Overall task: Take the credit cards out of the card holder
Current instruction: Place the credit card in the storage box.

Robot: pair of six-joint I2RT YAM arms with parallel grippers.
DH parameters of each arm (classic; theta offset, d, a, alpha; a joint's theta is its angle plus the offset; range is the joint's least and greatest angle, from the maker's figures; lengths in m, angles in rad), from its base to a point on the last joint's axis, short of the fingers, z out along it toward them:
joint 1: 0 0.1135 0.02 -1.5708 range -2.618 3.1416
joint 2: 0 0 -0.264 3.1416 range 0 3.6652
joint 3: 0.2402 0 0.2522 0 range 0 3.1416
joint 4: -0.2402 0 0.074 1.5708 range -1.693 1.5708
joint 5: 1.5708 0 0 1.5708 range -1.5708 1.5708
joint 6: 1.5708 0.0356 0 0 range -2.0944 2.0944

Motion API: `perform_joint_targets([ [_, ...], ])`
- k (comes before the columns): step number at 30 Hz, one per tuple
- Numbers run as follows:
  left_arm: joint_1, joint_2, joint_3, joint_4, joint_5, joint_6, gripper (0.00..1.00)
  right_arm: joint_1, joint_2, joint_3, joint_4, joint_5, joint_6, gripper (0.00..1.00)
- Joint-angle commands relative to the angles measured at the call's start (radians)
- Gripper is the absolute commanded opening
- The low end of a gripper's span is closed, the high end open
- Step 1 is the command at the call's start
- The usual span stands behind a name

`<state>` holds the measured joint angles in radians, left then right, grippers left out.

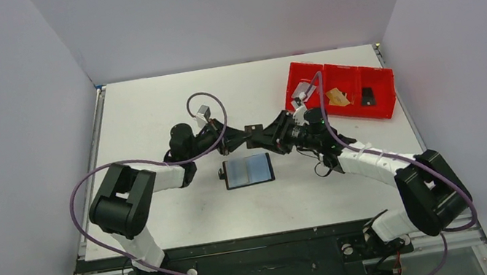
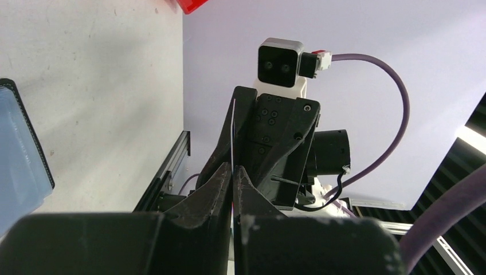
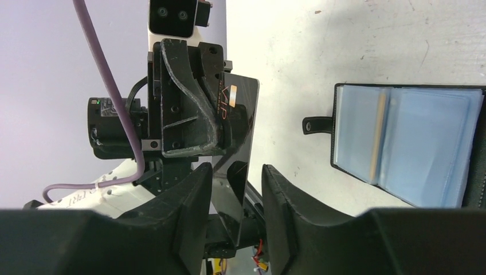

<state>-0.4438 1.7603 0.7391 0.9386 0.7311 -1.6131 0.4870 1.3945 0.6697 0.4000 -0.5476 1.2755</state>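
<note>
**Black card pinched mid-air between the two arms**

On my left, the left gripper [image 2: 232,172] is fully closed on a black card [image 3: 243,126]. In its wrist view the card shows only as a thin edge rising from between the pressed fingertips. The card is held clear of the white table [image 1: 147,108], glossy, with gold lettering near its top corner.

Below and just in front of it, the card holder [image 1: 248,171] lies flat and open on the table, its bluish clear sleeves facing up. A narrow tan strip [image 3: 376,137] shows beside the fold, and the strap tab sticks out on one side.

The right gripper [image 3: 236,172] faces the left one, its jaws parted partway. The free end of the black card sits in the gap between them. I cannot tell whether either pad touches it.

Further right, at the table's far corner, stands the red tray [image 1: 341,70]. A tan card [image 1: 338,98] lies in the middle compartment and a dark card [image 1: 367,96] in the right one. The right wrist camera covers much of the left compartment.
</note>
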Motion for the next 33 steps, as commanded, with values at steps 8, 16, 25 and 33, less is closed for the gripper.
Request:
perform_joint_targets([
  [8,-0.003,-0.007,0.023,0.058,0.008,0.018,0.00,0.006,-0.063,-0.003,0.051,0.005,-0.005,0.03],
  [16,-0.006,-0.097,0.107,-0.391,-0.030,0.324,0.33,0.009,-0.110,0.062,-0.167,0.072,-0.123,0.00],
  [25,-0.006,-0.188,0.273,-1.063,-0.243,0.688,0.45,0.007,-0.169,0.146,-0.468,0.217,-0.311,0.00],
  [33,-0.006,-0.254,0.320,-1.279,-0.343,0.837,0.51,-0.011,-0.183,0.212,-0.678,0.376,-0.425,0.00],
])
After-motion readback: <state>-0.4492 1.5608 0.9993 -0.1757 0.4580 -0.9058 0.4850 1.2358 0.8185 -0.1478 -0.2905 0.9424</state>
